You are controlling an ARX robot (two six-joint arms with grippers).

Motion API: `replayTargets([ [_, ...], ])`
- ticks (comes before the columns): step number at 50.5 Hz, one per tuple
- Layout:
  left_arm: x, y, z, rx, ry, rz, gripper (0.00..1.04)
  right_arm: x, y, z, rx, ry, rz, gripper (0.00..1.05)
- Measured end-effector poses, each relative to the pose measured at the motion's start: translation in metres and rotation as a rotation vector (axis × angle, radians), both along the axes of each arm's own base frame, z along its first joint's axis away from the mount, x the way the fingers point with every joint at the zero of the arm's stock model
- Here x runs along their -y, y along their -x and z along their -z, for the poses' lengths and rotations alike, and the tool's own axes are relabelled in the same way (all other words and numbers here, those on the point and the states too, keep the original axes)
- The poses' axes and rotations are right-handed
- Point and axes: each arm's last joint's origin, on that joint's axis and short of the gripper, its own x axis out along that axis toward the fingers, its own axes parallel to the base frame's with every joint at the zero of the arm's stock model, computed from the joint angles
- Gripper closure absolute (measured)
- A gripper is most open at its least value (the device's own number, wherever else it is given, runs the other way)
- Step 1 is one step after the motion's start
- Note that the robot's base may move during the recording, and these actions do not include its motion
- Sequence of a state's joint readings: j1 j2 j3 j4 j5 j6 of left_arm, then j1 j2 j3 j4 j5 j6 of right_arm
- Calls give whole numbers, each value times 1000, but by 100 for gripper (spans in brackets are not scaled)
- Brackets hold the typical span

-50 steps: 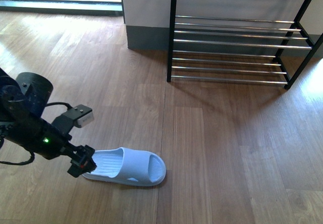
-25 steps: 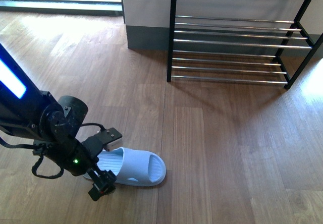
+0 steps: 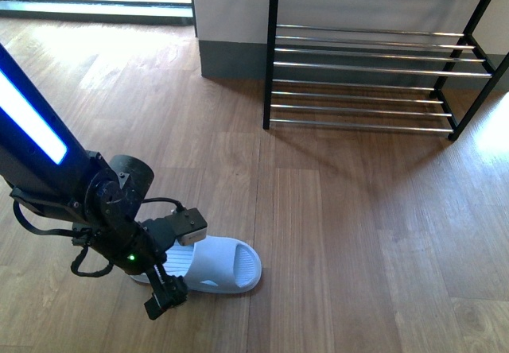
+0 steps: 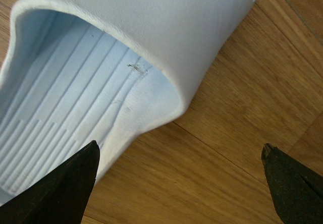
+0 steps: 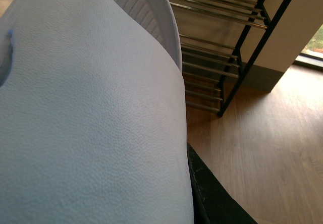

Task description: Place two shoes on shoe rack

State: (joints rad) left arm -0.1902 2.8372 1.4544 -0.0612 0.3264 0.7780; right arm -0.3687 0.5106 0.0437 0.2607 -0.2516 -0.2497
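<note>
— Between the spread fingertips of the left gripper, what do you see?

— Bare wooden floor, mostly. The jaws stand wide apart, and the two dark fingertips frame the scene. Ahead of them lies a pale blue slide, its ribbed footbed open toward one fingertip and its strap arching past the gap. Nothing is gripped; the slide's side edge sits just beside that one fingertip, though I cannot tell if they touch.

— And from the front camera?

— The left gripper hangs low over the floor, at the heel end of the slide. The arm covers the heel part, so only the strap and toe end show clearly beyond the jaws. The slide lies flat on the boards.

— Where is the shoe rack?

— Well apart from the left jaws, far across the floor, against the wall. Its chrome bars carry no shoes on the tiers in view.

— What about the right arm?

— Its wrist camera is over half filled by a second pale blue slide, very close to the lens. One dark finger of the right gripper lies against its edge; the other is hidden, but the jaws are shut. The rack shows beyond that slide.
</note>
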Motion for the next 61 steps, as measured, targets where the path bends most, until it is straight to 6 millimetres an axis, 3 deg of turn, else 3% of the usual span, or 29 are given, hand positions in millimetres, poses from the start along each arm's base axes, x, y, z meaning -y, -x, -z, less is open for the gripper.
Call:
replayTargets([
  [21, 23, -4, 8, 112, 87, 46, 9, 0, 0, 0, 0, 0, 0, 103],
  [33, 32, 10, 25, 56, 94, 62, 9, 0, 0, 0, 0, 0, 0, 103],
  [40, 34, 8, 28, 106, 102, 67, 9, 0, 0, 0, 0, 0, 0, 103],
  [52, 27, 9, 35, 116, 89, 48, 53, 0, 0, 0, 0, 0, 0, 103],
  [61, 23, 8, 37, 133, 77, 29, 74, 0, 0, 0, 0, 0, 0, 103],
])
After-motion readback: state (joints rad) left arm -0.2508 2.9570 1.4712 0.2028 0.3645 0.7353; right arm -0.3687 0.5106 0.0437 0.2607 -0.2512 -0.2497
